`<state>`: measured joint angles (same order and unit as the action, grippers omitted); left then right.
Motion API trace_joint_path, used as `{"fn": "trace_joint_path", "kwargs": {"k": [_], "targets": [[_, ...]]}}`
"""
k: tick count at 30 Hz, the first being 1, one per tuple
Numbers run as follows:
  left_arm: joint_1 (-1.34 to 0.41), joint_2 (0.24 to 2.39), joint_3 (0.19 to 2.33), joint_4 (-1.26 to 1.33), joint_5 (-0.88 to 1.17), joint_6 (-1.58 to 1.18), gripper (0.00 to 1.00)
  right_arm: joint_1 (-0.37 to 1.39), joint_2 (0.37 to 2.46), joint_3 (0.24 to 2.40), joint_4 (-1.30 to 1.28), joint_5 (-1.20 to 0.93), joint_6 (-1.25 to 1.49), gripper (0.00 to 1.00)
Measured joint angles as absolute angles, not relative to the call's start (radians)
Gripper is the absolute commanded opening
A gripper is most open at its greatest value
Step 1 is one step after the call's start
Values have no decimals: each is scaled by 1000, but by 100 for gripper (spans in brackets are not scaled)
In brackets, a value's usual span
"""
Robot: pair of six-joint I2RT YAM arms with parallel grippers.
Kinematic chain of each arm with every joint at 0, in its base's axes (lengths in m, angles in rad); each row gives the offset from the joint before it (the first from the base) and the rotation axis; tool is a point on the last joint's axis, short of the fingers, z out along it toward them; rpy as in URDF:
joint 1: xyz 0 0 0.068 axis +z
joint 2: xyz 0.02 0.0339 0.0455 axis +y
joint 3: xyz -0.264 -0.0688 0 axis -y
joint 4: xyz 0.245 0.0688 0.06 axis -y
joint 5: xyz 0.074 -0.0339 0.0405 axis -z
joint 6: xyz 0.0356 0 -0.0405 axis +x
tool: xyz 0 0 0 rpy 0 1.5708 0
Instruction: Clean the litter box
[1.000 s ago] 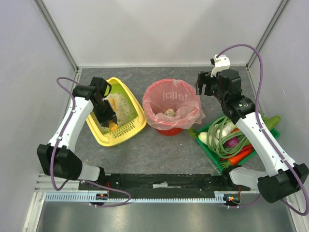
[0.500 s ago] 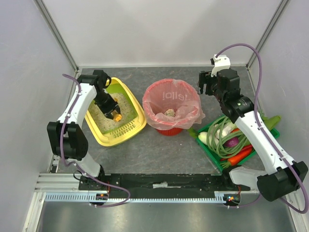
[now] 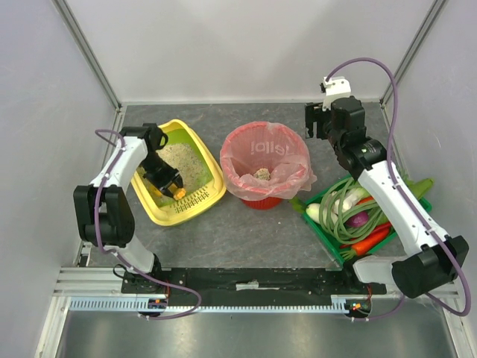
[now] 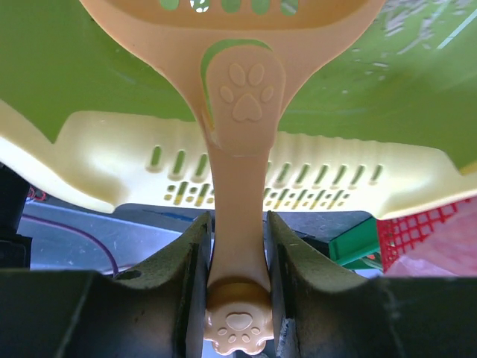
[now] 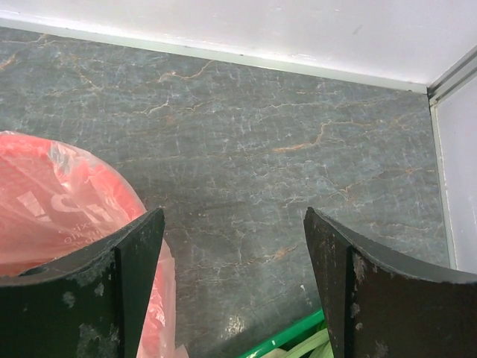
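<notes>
Litter box [image 3: 200, 200] sits left of centre on the surface [image 3: 238, 227], just beside the red bin [image 3: 262, 201]. The orange scoop [image 4: 237, 179] has its head inside the box, by the green inner wall near the slotted rim. The left gripper [image 4: 237, 250] is clamped on the scoop handle. The right gripper [image 5: 232, 287] hangs above the surface behind the bin, jaws wide apart and holding nothing. A vegetable tray [image 3: 325, 236] sits at right.

The left arm now stands folded near the worktop's left edge. Its left end effector [image 3: 168, 183] lowers the orange scoop [image 3: 179, 193] in the litter box [image 3: 195, 201] by the slotted near rim. The right end effector [image 3: 316, 123] edges toward the far edge.
</notes>
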<state>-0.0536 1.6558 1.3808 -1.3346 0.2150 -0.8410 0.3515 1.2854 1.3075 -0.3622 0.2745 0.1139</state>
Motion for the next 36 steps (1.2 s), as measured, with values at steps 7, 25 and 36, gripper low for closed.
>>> {"fn": "trace_joint_path", "kwargs": {"k": [7,25,36], "targets": [[-29,1645,1325,-1343,215,-848,2,352,1309,1312,-361,289,105,84],[24,1679,1310,-1330,261,-778,2,352,1349,1361,-353,296,81,84],[89,1750,1382,-1306,263,-680,2,352,1350,1361,-353,302,78,84]]}}
